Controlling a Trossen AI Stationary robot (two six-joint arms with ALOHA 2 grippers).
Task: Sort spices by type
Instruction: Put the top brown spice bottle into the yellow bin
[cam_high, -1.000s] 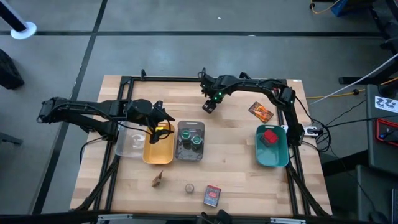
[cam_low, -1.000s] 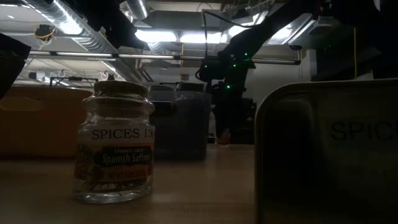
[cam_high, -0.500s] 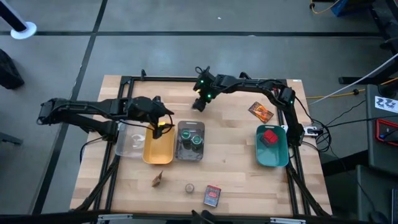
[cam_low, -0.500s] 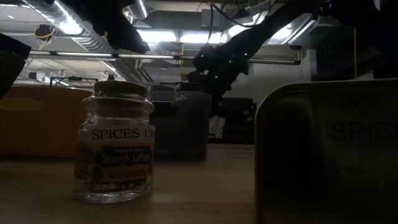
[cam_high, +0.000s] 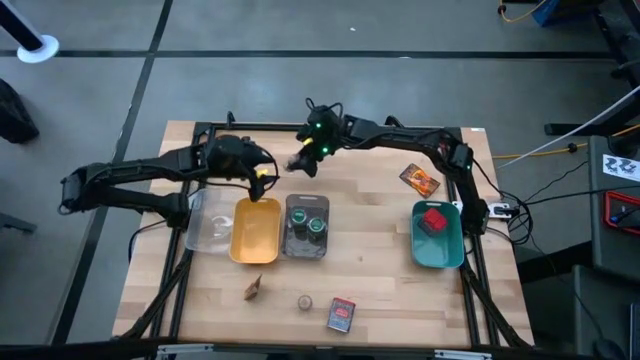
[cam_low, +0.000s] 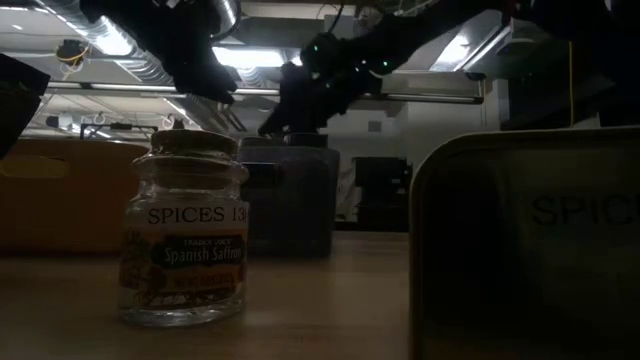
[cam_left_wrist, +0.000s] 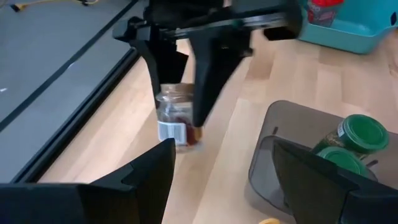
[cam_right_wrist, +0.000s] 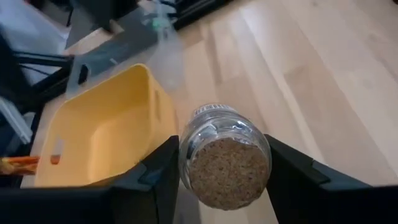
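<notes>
My right gripper (cam_high: 299, 165) hangs over the table's far middle, shut on a glass jar with a cork lid (cam_right_wrist: 227, 165). My left gripper (cam_high: 266, 180) stands open close beside it on the left, past the far end of the yellow tray (cam_high: 255, 232). Two green-lidded jars (cam_high: 308, 224) stand in the grey tray (cam_high: 290, 243). A red box (cam_high: 433, 219) lies in the teal tray (cam_high: 437, 258). On the table lie a second corked jar (cam_high: 305, 301), a red box (cam_high: 341, 314) and two packets (cam_high: 420, 179) (cam_high: 253, 289). My right gripper pinches the jar's glass body just under the lid (cam_left_wrist: 166, 99) between its two fingers (cam_left_wrist: 208, 81), one on each side. The fingers slant down from the table's right. The cork lid (cam_right_wrist: 229, 171) faces the wrist. The jar hangs clear of the table.
A clear tray (cam_high: 205, 228) stands left of the yellow one. In the low view the near jar (cam_low: 185, 240) and the red box (cam_low: 525, 250) fill the foreground. Bare wood lies between the grey and teal trays.
My right gripper has risen, tipped up and carried the jar toward the table's left edge, lifted clear of the wood. My left gripper has swung from above the yellow tray toward the far edge, nearer the jar, and stays open.
</notes>
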